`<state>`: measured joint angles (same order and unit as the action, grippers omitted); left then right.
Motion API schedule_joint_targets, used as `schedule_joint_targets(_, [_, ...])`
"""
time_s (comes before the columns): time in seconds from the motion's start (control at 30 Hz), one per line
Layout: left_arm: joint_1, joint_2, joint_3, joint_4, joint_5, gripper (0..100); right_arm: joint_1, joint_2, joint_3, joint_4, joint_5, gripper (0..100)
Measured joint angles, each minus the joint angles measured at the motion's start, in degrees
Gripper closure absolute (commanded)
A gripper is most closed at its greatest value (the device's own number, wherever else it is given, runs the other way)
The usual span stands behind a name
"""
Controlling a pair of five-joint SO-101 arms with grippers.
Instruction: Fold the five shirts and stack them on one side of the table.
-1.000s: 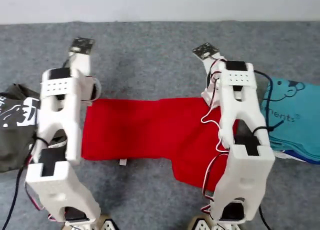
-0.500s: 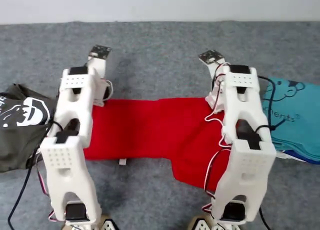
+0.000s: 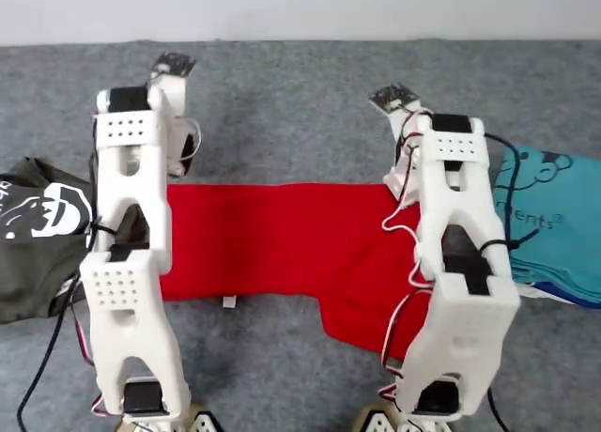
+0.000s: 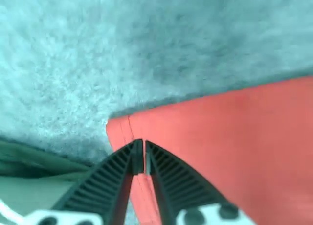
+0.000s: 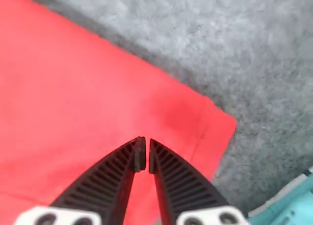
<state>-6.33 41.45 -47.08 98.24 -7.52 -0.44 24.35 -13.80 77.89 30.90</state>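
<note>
Lying flat across the middle of the grey, felt-like worktop, the red shirt forms a smooth long rectangle with a lower flap that runs under the right arm. In the left wrist view the left claw has its 2 ribbed black fingers pressed almost together, a mere slit between them, tips over the stitched corner of the red shirt; I cannot tell if cloth is pinched. The right claw is likewise drawn together above the red cloth, near its other far corner.

Since half a second ago the left arm has shifted slightly, its wrist now farther up the worktop, and the shirt's far edge reaches farther left and lies straighter. The right arm has barely shifted.

A crumpled dark olive shirt with a white print sits just beside the red shirt's left edge, and a folded teal shirt lies near the right arm. Bare grey surface stretches beyond the shirt's far edge, with a narrower strip along its near edge.
</note>
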Motion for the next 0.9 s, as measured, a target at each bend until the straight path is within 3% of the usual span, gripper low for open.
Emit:
schedule_joint_targets(0.23, [5.2, -12.4, -0.5, 0.8, -0.5, 98, 0.3, -12.9, 0.0, 9.7, 0.0, 97.8])
schedule_joint_targets(0.43, [12.4, -20.9, 7.2, 0.9, -3.0, 98, 4.7, -25.4, 0.0, 20.7, 0.0, 97.8])
schedule_joint_targets(0.9, [41.1, -23.0, 22.7, 0.9, -6.6, 97, 35.3, -48.4, 7.7, 22.5, 0.0, 97.3])
